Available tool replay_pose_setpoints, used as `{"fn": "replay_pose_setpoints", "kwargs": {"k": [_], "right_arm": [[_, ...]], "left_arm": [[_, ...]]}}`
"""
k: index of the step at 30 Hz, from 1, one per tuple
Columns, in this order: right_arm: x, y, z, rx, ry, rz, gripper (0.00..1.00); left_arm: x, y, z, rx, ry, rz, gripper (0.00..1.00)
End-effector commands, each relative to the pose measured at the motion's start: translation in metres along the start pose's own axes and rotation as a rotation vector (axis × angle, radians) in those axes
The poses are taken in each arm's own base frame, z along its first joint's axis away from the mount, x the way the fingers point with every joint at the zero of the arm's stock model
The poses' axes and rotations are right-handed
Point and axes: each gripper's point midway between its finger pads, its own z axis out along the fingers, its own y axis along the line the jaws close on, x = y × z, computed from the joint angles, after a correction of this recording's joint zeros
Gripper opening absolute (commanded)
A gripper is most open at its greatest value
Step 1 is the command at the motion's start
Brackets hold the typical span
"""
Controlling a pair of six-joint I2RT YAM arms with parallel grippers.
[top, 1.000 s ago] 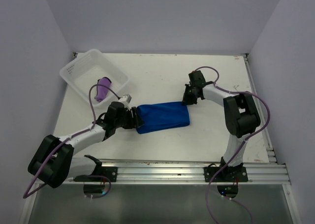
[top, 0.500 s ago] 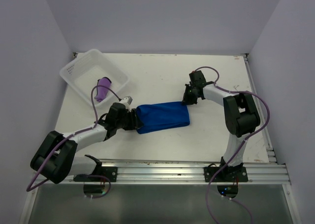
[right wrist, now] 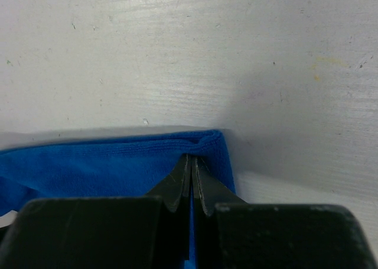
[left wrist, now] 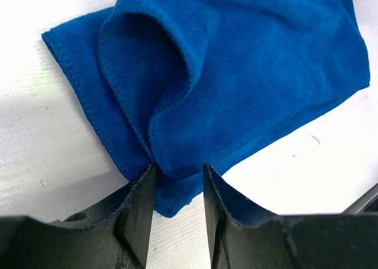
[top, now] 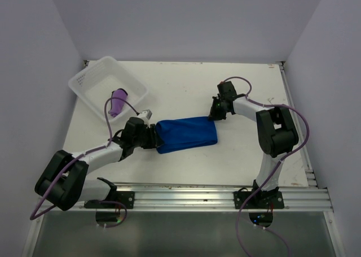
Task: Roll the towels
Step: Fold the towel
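Observation:
The royal blue towel (top: 186, 134) lies folded into a flat band on the table's middle. My left gripper (top: 154, 137) is at its left end; in the left wrist view its jaws (left wrist: 177, 175) stand a little apart, astride a raised fold at the towel's (left wrist: 248, 74) corner. My right gripper (top: 214, 115) is at the towel's far right corner; in the right wrist view it (right wrist: 192, 160) is shut on the towel's (right wrist: 88, 168) folded edge. The purple towel (top: 118, 102) lies rolled in the white basket.
The white plastic basket (top: 84, 79) stands at the back left, close behind my left arm. A metal rail (top: 225, 195) runs along the near edge. Walls close in the table on three sides.
My left arm has shifted slightly, its elbow higher and further right. The blue towel and the right gripper have not visibly moved.

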Motion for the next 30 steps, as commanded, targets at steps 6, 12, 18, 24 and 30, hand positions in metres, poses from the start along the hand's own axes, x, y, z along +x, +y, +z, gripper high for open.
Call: {"fn": "replay_pose_setpoints", "kwargs": {"k": [6,12,18,24,30], "right_arm": [[0.008,-0.014,0.009,0.027,0.024,-0.013,0.00],[0.008,-0.014,0.009,0.027,0.024,-0.014,0.00],[0.007,-0.015,0.009,0.027,0.023,-0.013,0.00],[0.008,-0.015,0.010,0.026,0.025,-0.007,0.00],[0.009,-0.016,0.010,0.029,0.027,-0.006,0.00]], "left_arm": [[-0.019,-0.018,0.002,0.036,-0.038,0.024,0.35],[-0.013,-0.012,0.002,0.001,-0.009,0.036,0.31],[-0.011,-0.003,-0.002,-0.044,0.000,0.050,0.39],[-0.020,-0.004,-0.009,-0.076,-0.023,0.073,0.47],[-0.032,-0.015,-0.014,-0.065,-0.066,0.095,0.51]]}}
